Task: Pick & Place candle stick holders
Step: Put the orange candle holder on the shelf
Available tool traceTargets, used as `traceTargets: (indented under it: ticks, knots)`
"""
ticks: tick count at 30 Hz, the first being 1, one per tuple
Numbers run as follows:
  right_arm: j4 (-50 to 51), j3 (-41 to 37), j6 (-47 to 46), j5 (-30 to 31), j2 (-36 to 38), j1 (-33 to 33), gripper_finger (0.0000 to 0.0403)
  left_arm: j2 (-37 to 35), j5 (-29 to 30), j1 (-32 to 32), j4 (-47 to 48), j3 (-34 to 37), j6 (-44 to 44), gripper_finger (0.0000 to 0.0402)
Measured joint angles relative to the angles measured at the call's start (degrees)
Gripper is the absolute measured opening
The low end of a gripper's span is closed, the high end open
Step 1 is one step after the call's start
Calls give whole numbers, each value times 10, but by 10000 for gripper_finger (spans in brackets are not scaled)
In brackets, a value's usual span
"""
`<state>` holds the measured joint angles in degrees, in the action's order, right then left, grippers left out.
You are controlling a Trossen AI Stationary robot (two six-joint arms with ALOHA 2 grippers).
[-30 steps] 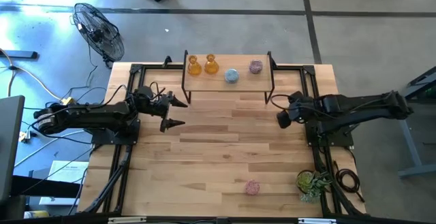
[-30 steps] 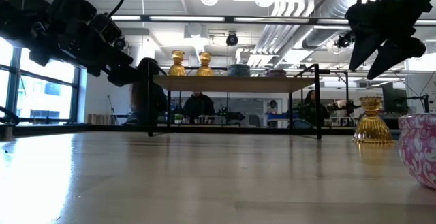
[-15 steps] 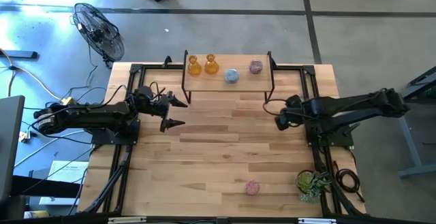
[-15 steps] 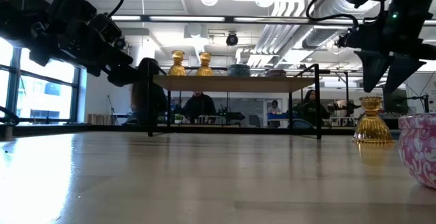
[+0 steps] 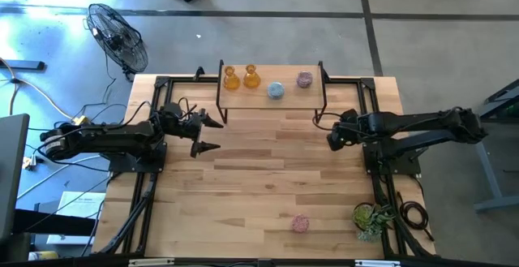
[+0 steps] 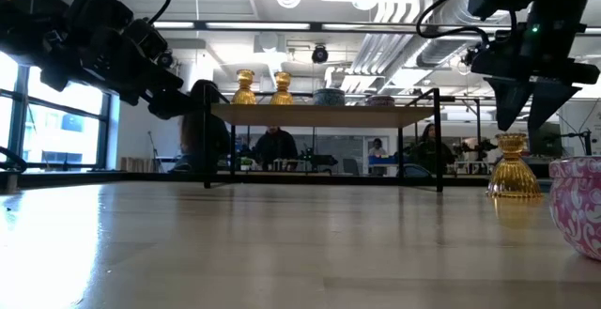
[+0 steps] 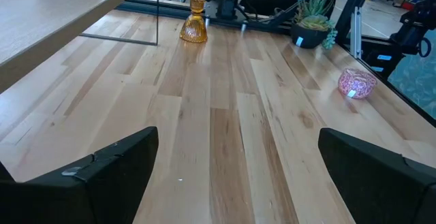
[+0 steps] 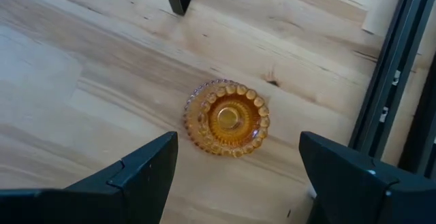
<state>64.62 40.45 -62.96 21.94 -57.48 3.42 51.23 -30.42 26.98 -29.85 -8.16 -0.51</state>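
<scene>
Low view, wooden table (image 6: 235, 243), bright office behind

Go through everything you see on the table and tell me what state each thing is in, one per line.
Left end effector: open, empty, off the table.
Right end effector: open, above the amber holder, not gripping.
Amber holder on table: upright, free.
Two amber holders on shelf: upright.
Blue holder: on shelf.
Pink holder on shelf: resting.
Pink holder on table: resting, untouched.
Potted plant: upright.

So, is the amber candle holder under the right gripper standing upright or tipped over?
Upright. The amber holder stands on its flared base in the low view, and the right wrist view looks straight down into it.
</scene>
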Motion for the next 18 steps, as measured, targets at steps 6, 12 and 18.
traceTargets:
  ticks: [6,12,18]
  knots:
    - [-10,0,0,16,-3,0,303,0,0,0,0,0,1,399]
    - [-15,0,4,10,-32,0,303,0,0,0,0,0,1,399]
    - [-29,0,19,8,-65,0,303,0,0,0,0,0,1,399]
